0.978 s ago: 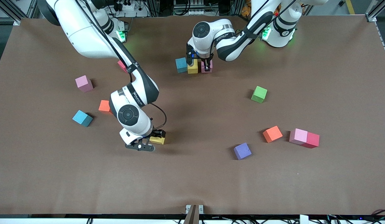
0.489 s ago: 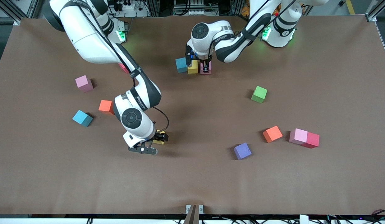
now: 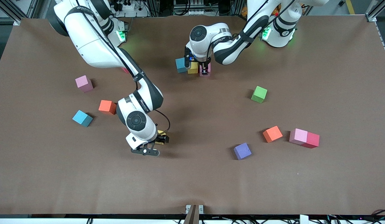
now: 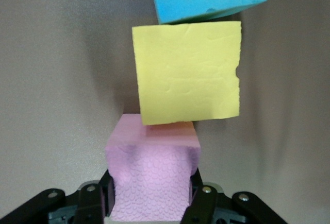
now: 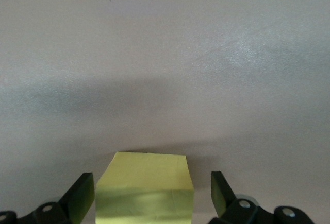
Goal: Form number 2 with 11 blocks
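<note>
Near the robots' bases, third cube going into a row; a fourth about to be picked.

From the front: left gripper (image 3: 205,72) down at the table, clamped on a small pink matte foam cube (image 3: 207,67) just beside a yellow foam cube (image 3: 193,67) and a cyan foam cube (image 3: 181,65); right gripper (image 3: 159,139) low around a second yellow foam cube (image 3: 161,137), nearer the camera; loose green (image 3: 259,94), orange (image 3: 272,133) and purple (image 3: 242,151) cubes toward the left arm's end.
From the left wrist: fingers (image 4: 199,199) squeezing the pink cube, yellow and cyan lined up ahead, slightly askew.
From the right wrist: fingers (image 5: 80,195) spread wide either side of the yellow cube, not touching.
Likely step: placing pink, grasping yellow. Next calls for releasing pink squarely and closing on yellow.
</note>
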Available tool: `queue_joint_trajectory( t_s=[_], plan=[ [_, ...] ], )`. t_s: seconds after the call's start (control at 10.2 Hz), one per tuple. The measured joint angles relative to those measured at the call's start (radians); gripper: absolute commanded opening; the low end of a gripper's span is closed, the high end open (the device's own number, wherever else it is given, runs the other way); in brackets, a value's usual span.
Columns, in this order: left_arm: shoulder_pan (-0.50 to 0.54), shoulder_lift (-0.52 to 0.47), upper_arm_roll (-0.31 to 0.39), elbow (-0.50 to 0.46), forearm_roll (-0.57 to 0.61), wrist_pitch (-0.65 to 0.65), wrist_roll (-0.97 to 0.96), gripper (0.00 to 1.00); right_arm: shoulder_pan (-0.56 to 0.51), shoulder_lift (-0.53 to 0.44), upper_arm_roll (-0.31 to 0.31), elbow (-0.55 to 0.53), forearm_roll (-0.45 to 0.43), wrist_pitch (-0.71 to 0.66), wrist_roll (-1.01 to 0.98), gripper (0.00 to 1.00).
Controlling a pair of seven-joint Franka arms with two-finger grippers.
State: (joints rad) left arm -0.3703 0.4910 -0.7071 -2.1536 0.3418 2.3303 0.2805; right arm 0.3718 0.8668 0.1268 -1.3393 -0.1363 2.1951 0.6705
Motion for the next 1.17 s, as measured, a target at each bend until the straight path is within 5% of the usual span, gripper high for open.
queue_joint_trajectory(
  t_s=[0.78, 0.88, 0.98, 1.08, 1.17],
  plan=[
    [-0.009, 0.000, 0.000, 0.000, 0.000, -0.002, 0.000, 0.49, 0.009, 0.009, 0.000, -0.001, 0.000, -0.001, 0.038, 1.00],
    [-0.013, 0.000, 0.000, 0.000, 0.000, -0.002, -0.001, 0.49, 0.009, 0.009, 0.000, -0.002, 0.000, -0.001, 0.038, 0.76],
    [-0.016, 0.000, 0.000, 0.000, 0.000, -0.002, -0.001, 0.49, 0.009, 0.009, 0.000, -0.003, 0.000, -0.001, 0.038, 0.18],
    [-0.017, 0.000, 0.000, 0.000, 0.000, -0.003, -0.001, 0.49, 0.009, 0.010, 0.000, -0.004, 0.000, -0.001, 0.039, 0.00],
    [-0.017, 0.000, 0.000, 0.000, 0.000, -0.003, -0.001, 0.49, 0.009, 0.009, 0.000, -0.004, 0.000, -0.001, 0.039, 0.00]
  ],
)
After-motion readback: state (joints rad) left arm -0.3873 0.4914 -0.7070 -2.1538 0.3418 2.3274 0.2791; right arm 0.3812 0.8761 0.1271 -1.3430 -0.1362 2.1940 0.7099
